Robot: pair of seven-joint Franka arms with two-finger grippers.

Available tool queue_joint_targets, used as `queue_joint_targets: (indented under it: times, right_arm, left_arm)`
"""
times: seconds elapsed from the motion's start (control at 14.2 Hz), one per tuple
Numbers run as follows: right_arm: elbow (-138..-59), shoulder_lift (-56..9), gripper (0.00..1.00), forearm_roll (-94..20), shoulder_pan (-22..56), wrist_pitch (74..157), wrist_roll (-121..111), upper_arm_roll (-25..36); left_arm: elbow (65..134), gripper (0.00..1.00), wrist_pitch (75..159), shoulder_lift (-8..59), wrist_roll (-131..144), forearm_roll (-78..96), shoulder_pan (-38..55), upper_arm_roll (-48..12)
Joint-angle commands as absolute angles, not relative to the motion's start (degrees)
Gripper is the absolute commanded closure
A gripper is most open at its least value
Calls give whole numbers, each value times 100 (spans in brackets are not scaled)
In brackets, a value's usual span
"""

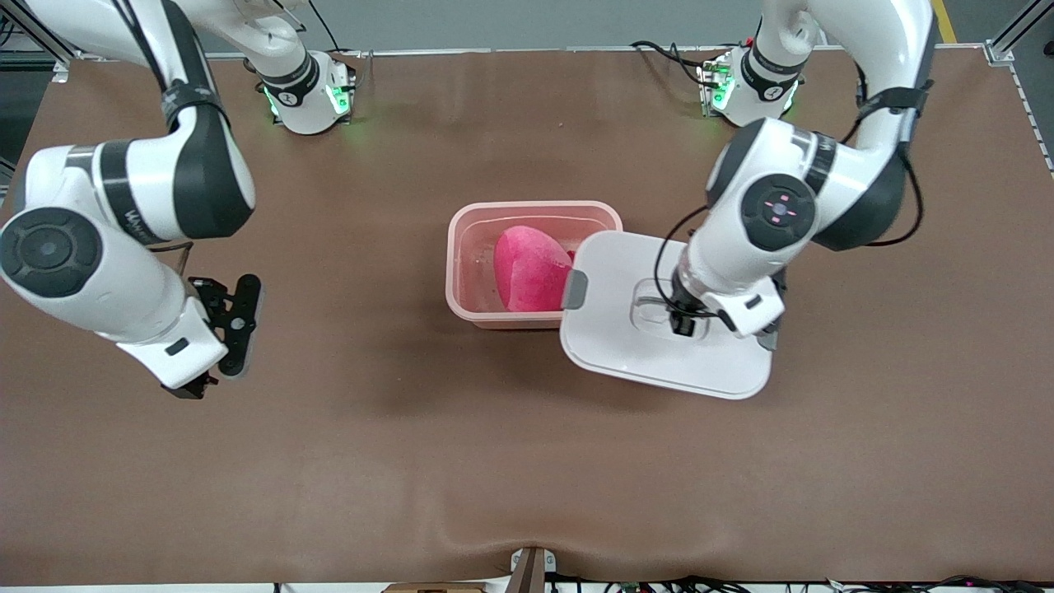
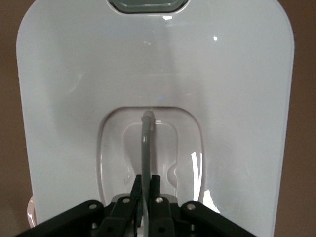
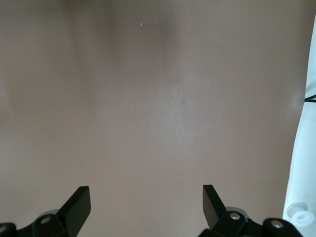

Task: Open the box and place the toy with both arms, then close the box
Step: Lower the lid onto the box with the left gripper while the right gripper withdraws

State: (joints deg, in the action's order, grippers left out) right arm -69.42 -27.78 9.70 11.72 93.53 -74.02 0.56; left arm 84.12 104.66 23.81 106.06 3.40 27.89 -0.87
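Note:
The box base (image 1: 461,222), pink and translucent, stands open at the table's middle. The pink plush toy (image 1: 531,268) lies inside it. The white lid (image 1: 650,354) is beside the base toward the left arm's end, and its grey-clasp edge (image 1: 575,290) overlaps the base's rim. My left gripper (image 1: 682,323) is shut on the lid's grey handle (image 2: 146,143) in its recess; the left wrist view shows the fingers (image 2: 157,185) pinching the handle, with the lid (image 2: 74,74) below. My right gripper (image 1: 239,329) is open and empty over bare table toward the right arm's end, and is moving.
The brown table (image 1: 527,461) stretches wide around the box. Both arm bases (image 1: 309,95) stand at the edge farthest from the front camera. A small fixture (image 1: 531,568) sits at the edge nearest the front camera.

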Motion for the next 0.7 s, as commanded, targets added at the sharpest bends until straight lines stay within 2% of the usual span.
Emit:
queue_joint_targets:
  times: [0.0, 0.42, 0.63]
  right_arm:
    - [-7093, -2602, 0, 844, 1029, 9360, -7207, -53]
    - [-7110, -2435, 0, 642, 493, 9466, -7093, -44]
    - [-7522, -2216, 0, 633, 81, 9518, -7075, -53]
  left_arm:
    - [8411, 100, 10415, 2303, 11169, 211, 3110, -53]
    - [8420, 100, 10678, 2391, 12276, 211, 3787, -53]
    - [8420, 100, 10775, 2443, 12681, 220, 4007, -53]
